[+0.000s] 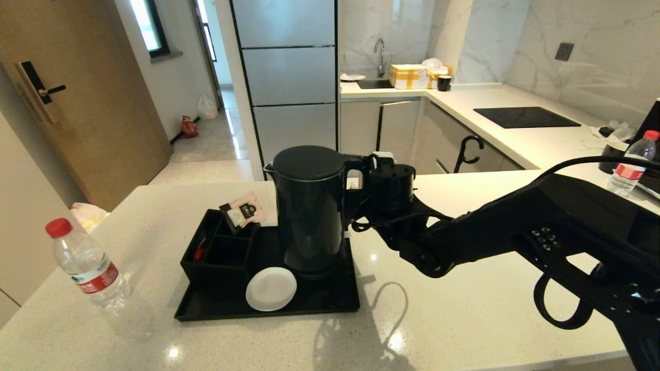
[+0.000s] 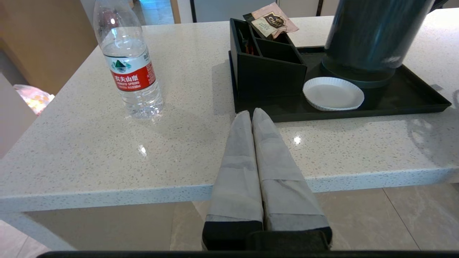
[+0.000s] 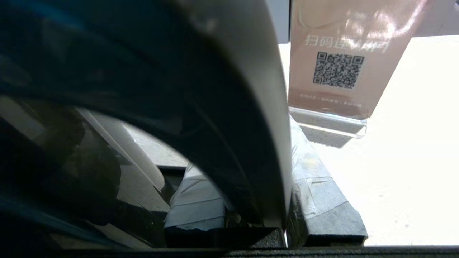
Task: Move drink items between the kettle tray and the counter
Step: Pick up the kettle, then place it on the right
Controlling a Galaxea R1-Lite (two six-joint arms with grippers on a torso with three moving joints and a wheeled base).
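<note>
The tall black kettle (image 1: 309,206) stands on its round base on the black tray (image 1: 319,301), in the middle of the white counter (image 1: 464,309). My right gripper (image 1: 363,178) reaches in from the right and is shut on the kettle's loop handle (image 3: 222,89), one taped finger on each side. A clear water bottle (image 1: 87,265) with a red cap stands on the counter left of the tray. My left gripper (image 2: 252,114) is shut and empty, low at the counter's front edge, pointing at the tray's near-left corner; the bottle (image 2: 131,68) is off to its side.
On the tray sit a black divided box (image 1: 216,252) with sachets and a white disc (image 1: 270,288). A QR sign (image 3: 344,61) stands just beyond the kettle handle. A second bottle (image 1: 631,165) and a black mug (image 1: 611,154) are far right, near the hob (image 1: 526,117).
</note>
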